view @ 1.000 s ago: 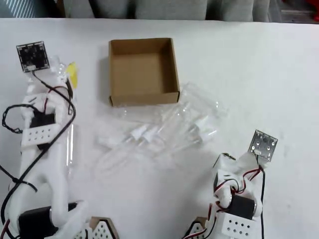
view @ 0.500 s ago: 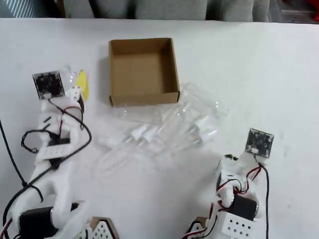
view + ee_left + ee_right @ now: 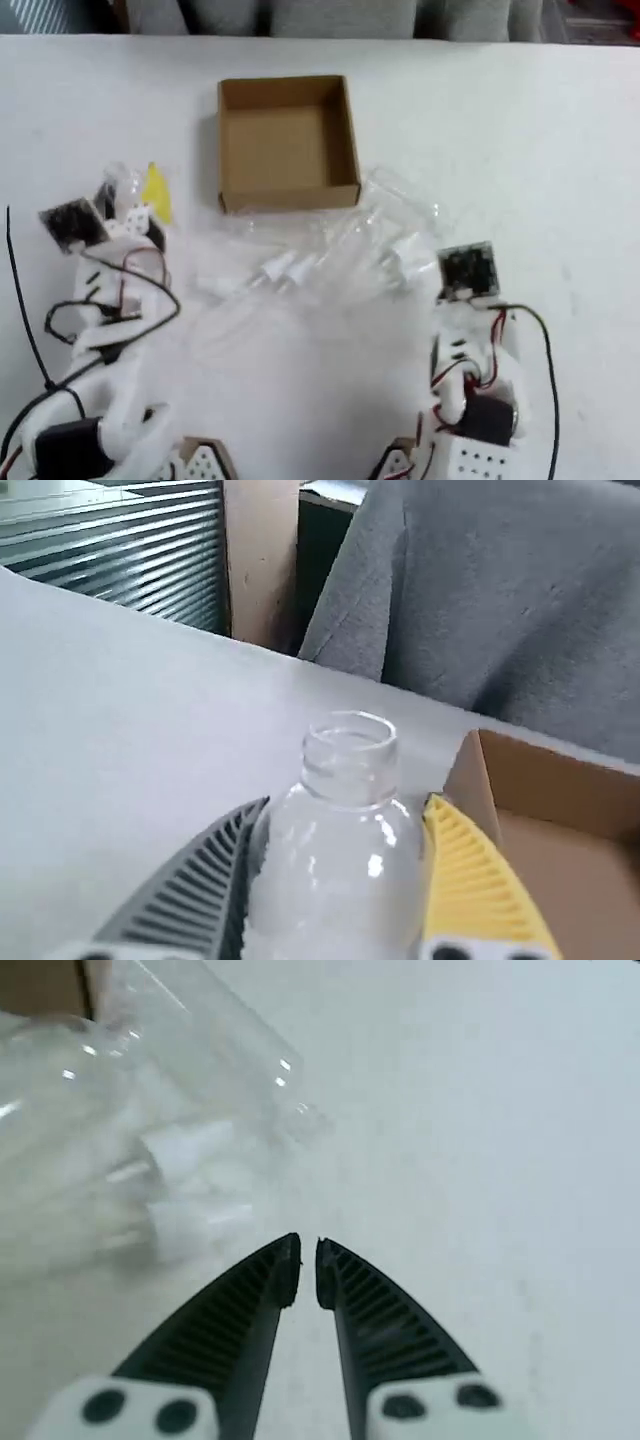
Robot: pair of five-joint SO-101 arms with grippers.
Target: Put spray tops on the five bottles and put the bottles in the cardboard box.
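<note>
My left gripper (image 3: 345, 810) is shut on a clear bottle (image 3: 345, 855) with an open neck and no top, held upright between the grey and yellow fingers (image 3: 470, 880). From above, that gripper (image 3: 135, 192) sits left of the cardboard box (image 3: 288, 140), whose inside is bare. Several clear bottles (image 3: 340, 235) and white spray tops (image 3: 285, 268) lie in a heap in front of the box. My right gripper (image 3: 307, 1260) is shut with nothing in it, low over the table just beside two white spray tops (image 3: 190, 1145) at the heap's edge. The right arm (image 3: 470, 340) stands at the heap's right.
The box's corner (image 3: 530, 800) is close beside the held bottle. Grey chairs (image 3: 500, 600) stand behind the table's far edge. White tabletop (image 3: 520, 130) stretches to the right of the box and the heap.
The left arm has drawn back from the far left toward the near side, carrying the bottle. The right arm has swung left toward the heap of bottles and tops.
</note>
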